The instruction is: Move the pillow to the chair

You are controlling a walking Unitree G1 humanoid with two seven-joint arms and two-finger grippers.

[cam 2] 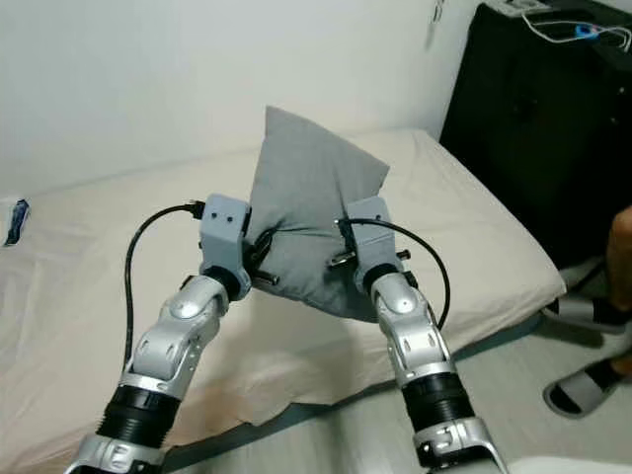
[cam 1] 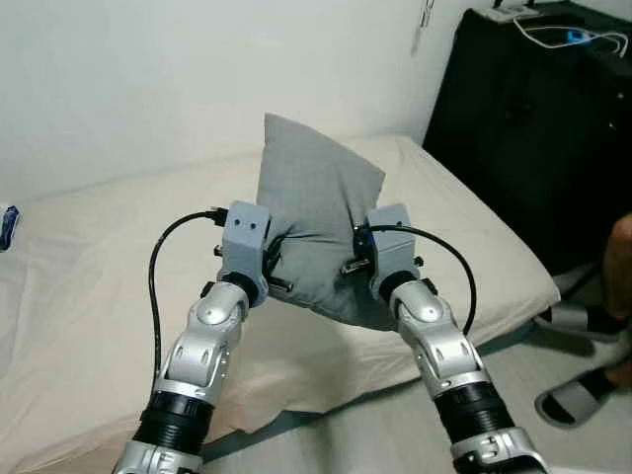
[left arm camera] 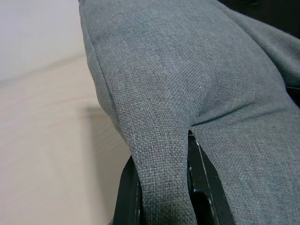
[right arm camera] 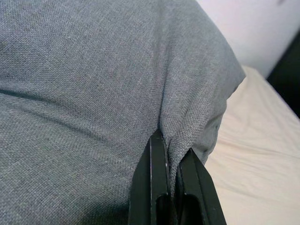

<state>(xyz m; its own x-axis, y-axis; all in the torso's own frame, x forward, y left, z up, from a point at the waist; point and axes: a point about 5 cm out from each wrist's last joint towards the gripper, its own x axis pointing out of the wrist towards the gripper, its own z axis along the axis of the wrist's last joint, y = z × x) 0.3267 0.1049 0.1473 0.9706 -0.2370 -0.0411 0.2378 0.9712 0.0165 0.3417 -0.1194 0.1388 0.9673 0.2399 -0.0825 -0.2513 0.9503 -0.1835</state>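
Grey fabric pillow [cam 1: 314, 212]: held upright between the two grippers, above the bed's near edge.
Left gripper [left arm camera: 161, 185]: on the pillow's left side, fingers pinching a fold of it.
Right gripper [right arm camera: 171, 180]: on the pillow's right side, clamped on its edge.
Cream-sheeted bed [cam 1: 89, 296]: against the white wall [cam 1: 148, 69].
Black cabinet [cam 1: 538, 128]: right of the bed.
Person's sandalled feet [cam 1: 578, 380]: on the floor, right of the bed, before the cabinet.

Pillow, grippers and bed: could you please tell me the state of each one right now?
Pillow: held up above the bed, pinched on both sides.
Left gripper: fingers shut on pillow fabric.
Right gripper: fingers shut on pillow fabric.
Bed: covered with a beige sheet.
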